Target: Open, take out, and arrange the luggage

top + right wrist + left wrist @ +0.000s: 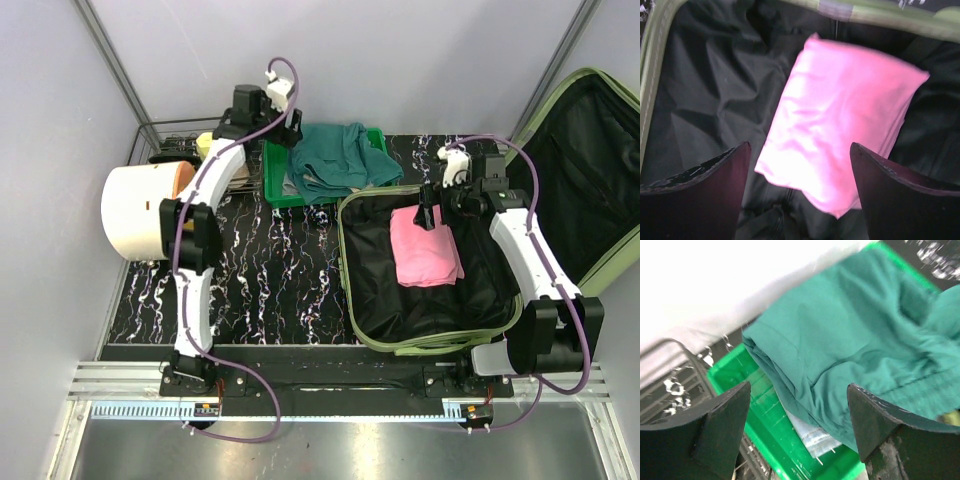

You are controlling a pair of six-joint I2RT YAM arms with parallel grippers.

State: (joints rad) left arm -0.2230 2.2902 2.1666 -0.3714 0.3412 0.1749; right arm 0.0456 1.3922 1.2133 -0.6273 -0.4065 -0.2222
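The large pale olive-green hard-shell luggage is seen lying open on the right side of the black white-veined table, its lid leaned back to the right and a folded pink cloth resting on the black lining of the base. The right gripper is held just above the far end of that cloth, its fingers spread apart with nothing between them. Left of the luggage, a bright green shallow plastic tray is filled with a crumpled teal cloth, over whose left part the left gripper is poised with fingers likewise apart and empty, and a white cylindrical container is seen lying farther left.
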